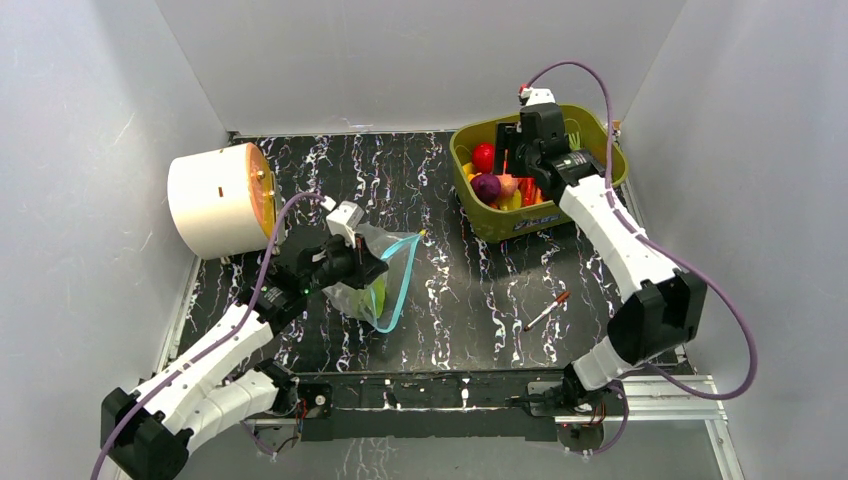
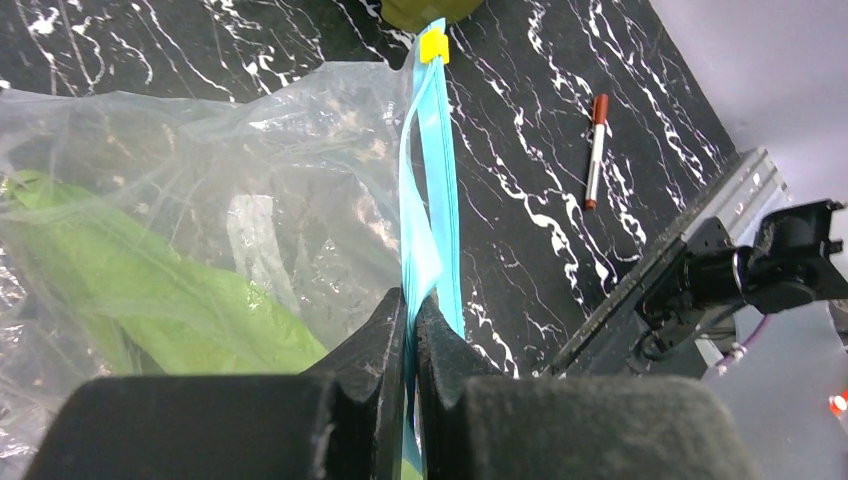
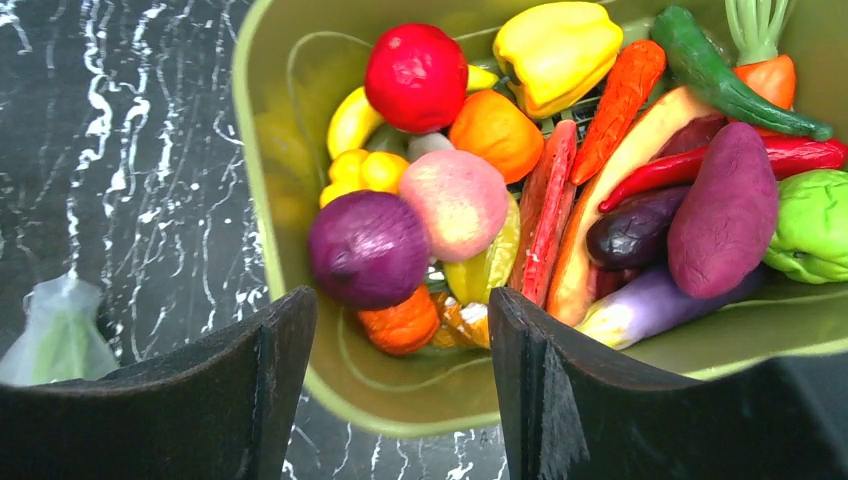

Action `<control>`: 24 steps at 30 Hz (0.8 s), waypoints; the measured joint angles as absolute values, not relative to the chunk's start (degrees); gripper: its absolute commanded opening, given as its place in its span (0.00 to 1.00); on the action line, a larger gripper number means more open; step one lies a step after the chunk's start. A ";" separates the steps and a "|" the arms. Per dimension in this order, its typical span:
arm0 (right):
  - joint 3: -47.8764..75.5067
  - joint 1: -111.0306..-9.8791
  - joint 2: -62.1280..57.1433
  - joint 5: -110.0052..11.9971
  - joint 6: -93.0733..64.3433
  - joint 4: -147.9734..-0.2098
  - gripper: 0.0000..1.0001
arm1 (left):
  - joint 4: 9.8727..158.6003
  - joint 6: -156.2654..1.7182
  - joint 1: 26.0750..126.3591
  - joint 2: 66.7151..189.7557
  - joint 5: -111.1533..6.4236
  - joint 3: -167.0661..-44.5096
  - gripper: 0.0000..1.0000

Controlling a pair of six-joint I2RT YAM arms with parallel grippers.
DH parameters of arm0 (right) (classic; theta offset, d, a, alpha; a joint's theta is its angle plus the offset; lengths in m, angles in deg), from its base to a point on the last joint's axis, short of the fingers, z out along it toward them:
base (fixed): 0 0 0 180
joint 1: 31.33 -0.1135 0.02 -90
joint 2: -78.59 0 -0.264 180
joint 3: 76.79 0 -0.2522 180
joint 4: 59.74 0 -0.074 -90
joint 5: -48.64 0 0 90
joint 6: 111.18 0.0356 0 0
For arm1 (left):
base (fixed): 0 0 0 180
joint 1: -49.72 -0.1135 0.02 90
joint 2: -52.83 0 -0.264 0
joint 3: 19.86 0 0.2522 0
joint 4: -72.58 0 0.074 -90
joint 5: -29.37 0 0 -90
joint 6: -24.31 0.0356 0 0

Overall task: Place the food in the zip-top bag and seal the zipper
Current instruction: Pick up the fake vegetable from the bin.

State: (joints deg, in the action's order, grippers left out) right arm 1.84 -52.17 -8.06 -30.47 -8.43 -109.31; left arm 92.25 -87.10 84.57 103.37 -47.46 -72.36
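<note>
From above, the zip-top bag [image 1: 362, 296] lies left of the table's [image 1: 450, 300] middle, closer to the near edge than the far one. Its light-blue zipper [image 1: 402, 285] loops out toward the centre. The left gripper [image 1: 360, 265] sits over the bag. An olive-green tub [image 1: 505, 226] stands in the far right corner and holds most of the food [image 1: 487, 172]. The right gripper [image 1: 528, 140] hangs above the tub. A red-and-white pen [image 1: 546, 311] lies by itself toward the near right, well apart from the bag. A white drum [image 1: 212, 200] rests on its side by the left edge.

In the left wrist view, the fingers [image 2: 380, 345] are clenched on the zipper, which is pinched flat between them. The strip runs away from them to a yellow slider [image 2: 433, 46]. A green leaf [image 2: 170, 300] lies inside the clear bag, beside the strip.

In the right wrist view, the fingers stand apart and grasp nothing, poised over the tub's rim. The purple onion [image 3: 368, 248] lies just beyond the gap, touching a peach [image 3: 458, 203]. A red apple [image 3: 417, 77] and a yellow pepper [image 3: 556, 50] lie farther back, and a purple sweet potato [image 3: 727, 210] lies to one side.
</note>
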 measured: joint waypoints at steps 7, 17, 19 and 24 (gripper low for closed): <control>-0.83 -48.74 -15.43 -35.71 -10.44 -109.99 0.65 | 93.32 -85.44 83.65 103.37 -43.02 -72.16 0.00; -1.90 -47.29 -21.13 -43.56 -10.31 -109.86 0.75 | 94.55 -83.43 83.63 101.69 -41.23 -72.14 0.00; -1.90 -47.01 -21.88 -44.74 -10.26 -109.70 0.75 | 94.55 -83.30 83.63 100.64 -41.03 -71.94 0.00; -1.88 -46.38 -24.46 -48.06 -10.11 -109.53 0.75 | 94.53 -83.26 83.63 98.94 -40.66 -71.46 0.00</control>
State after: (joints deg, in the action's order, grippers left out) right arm -1.88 -46.38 -24.46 -48.06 -10.11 -109.53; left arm 94.53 -83.26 83.63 98.94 -40.66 -71.46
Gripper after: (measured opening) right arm 0.749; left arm 0.026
